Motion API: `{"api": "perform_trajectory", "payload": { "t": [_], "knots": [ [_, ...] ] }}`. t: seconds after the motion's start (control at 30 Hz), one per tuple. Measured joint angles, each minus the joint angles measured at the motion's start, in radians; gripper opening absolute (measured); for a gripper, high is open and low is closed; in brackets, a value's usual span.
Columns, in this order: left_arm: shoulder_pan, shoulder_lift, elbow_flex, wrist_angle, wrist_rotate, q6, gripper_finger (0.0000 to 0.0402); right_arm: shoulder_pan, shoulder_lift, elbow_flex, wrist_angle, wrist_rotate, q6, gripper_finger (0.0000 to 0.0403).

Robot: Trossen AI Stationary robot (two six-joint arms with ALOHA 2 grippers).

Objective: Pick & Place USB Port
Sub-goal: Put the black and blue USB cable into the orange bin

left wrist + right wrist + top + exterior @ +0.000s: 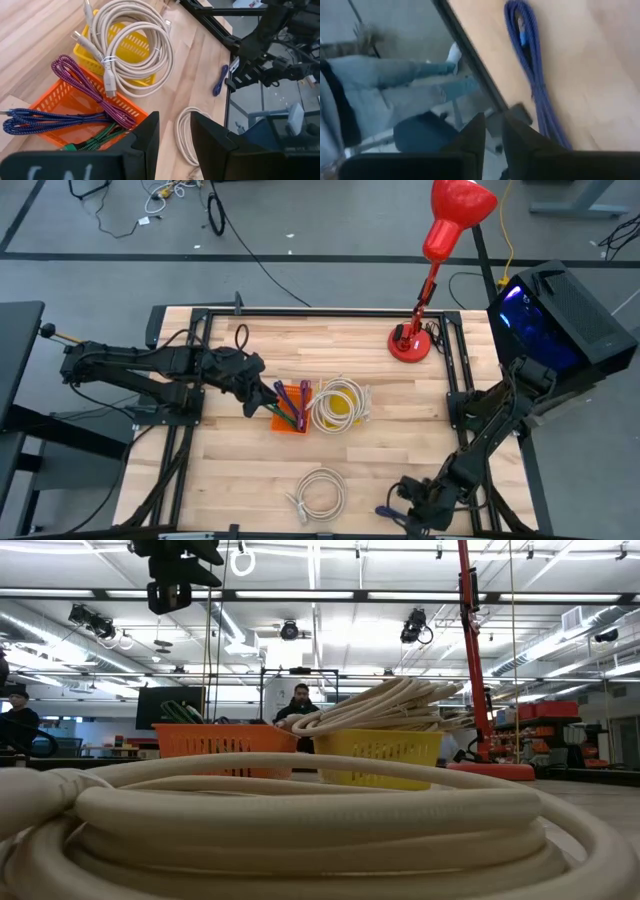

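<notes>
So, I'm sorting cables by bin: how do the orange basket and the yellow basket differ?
The orange basket holds purple, blue and green braided cables; the yellow basket carries one thick cream coil. The orange one's cables lie partly inside it, while the yellow one's coil overhangs its rim. Both are plastic mesh, side by side.

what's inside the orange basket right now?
Orange basket: purple cable, blue cable, and a green one partly hidden behind the left gripper.

Both arms are showing matte black jointed links with dark cabling; each claw, left claw (pixel 172 137) and right claw (pixel 492 135), is wearing two flat black wedge-shaped fingers.
</notes>
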State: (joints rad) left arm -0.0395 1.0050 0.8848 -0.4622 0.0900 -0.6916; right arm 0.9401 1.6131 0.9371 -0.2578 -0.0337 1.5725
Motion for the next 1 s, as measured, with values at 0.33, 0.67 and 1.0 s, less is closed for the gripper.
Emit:
{"api": "perform_trajectory", "payload": {
  "t": [0.33, 0.67, 1.0],
  "knots": [
    [0.000, 0.000, 0.000, 0.000, 0.000, -0.005, 0.0115, 0.000, 0.001, 0.000, -0.199, -0.104, 0.025, 0.0059],
    [0.000, 0.000, 0.000, 0.000, 0.000, -0.005, 0.0115, 0.000, 0.075, 0.000, -0.091, -0.137, -0.002, 0.0098],
    [0.001, 0.000, 0.000, 0.000, 0.000, -0.011, 0.0115, -0.002, 0.142, 0.000, -0.048, -0.184, -0.006, 0.0141]
  ]
}}
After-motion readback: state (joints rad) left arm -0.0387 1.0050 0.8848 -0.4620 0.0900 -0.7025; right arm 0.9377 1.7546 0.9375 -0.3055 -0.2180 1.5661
